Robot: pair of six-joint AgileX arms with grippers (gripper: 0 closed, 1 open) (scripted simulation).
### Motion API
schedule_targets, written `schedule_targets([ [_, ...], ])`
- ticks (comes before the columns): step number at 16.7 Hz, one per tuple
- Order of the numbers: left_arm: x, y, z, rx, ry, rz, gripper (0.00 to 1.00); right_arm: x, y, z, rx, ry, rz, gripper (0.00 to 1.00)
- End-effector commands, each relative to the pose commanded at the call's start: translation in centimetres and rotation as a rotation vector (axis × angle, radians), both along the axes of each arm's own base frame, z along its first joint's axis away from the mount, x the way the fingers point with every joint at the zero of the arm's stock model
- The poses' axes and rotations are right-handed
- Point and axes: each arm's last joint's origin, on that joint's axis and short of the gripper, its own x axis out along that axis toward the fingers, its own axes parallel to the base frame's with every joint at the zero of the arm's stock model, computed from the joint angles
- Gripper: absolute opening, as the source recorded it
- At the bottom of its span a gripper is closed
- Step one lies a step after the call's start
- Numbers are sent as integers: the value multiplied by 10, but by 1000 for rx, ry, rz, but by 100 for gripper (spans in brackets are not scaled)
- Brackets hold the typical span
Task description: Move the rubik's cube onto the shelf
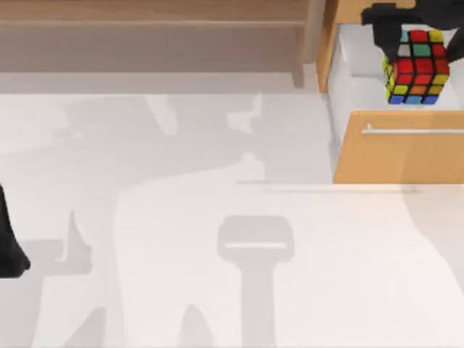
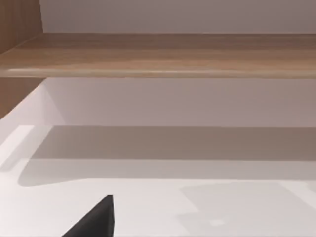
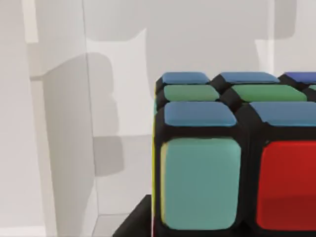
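Rubik's cube [image 1: 417, 67] sits clamped in right hand [image 1: 415, 32] above the open drawer [image 1: 399, 148].

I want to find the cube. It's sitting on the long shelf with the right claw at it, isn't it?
Not on the shelf. The top view shows the cube over the open drawer at the right, with the right claw at it.

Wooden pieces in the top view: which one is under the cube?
The open drawer at the right, with the metal handle; the cube is held above it by the right gripper. The long shelf is bare.
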Motion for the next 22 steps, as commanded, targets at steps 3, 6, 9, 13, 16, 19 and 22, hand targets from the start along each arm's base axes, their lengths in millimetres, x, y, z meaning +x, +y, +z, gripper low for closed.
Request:
schedule_targets([
  [3,0,0,0,0,0,0,100,-5,2,5,-14,28,4,0],
  [6,0,0,0,0,0,0,100,9,-14,-21,-20,99,-12,0],
  [9,0,0,0,0,0,0,100,28,-27,-57,1,151,-4,0],
  [13,0,0,0,0,0,0,100,40,-30,-70,31,135,13,0],
  [16,0,0,0,0,0,0,100,38,-28,-71,28,145,15,0],
  [19,0,0,0,0,0,0,100,35,-28,-68,17,146,16,0],
  [22,0,0,0,0,0,0,100,22,-20,-48,-24,108,33,0],
])
